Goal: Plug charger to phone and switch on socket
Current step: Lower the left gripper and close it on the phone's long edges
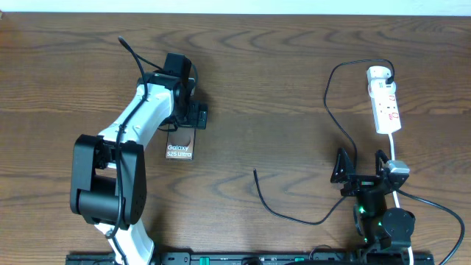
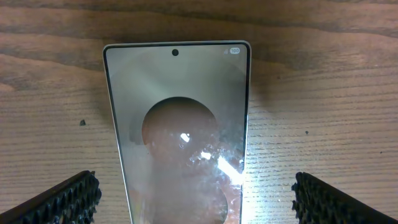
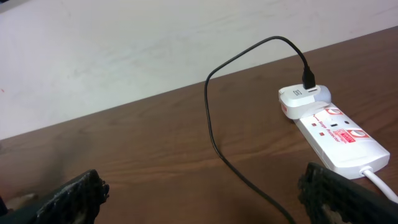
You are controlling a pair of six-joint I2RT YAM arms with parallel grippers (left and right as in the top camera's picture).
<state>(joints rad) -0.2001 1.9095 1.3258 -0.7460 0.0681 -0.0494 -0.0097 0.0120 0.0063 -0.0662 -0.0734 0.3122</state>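
Overhead view: the phone [image 1: 179, 149] lies flat on the brown wood surface [image 1: 265, 59]. Its far end is hidden under the left hand [image 1: 193, 116] and the left arm [image 1: 140, 121]. Only the end with the white lettering shows.
Left wrist view: the phone's near end is cut off by the frame edge. Glare and smears blur the lower screen.
Left hand: fingers [image 2: 71, 198] spread wide apart, one on each side of the phone and clear of its edges, gripping nothing.
Right hand [image 1: 360, 168]: fingers [image 3: 71, 198] wide apart, holding nothing, just in front of the socket [image 1: 385, 103].
Charger [image 1: 294, 218]: its black cable runs from a white adapter [image 3: 301, 99] at the socket's far end and loops across the surface. The free tip lies between the phone and the right hand, apart from both.
Socket switches: too small to read.
White cord [image 3: 379, 180]: leaves the socket's near end and passes out of frame in the right wrist view.
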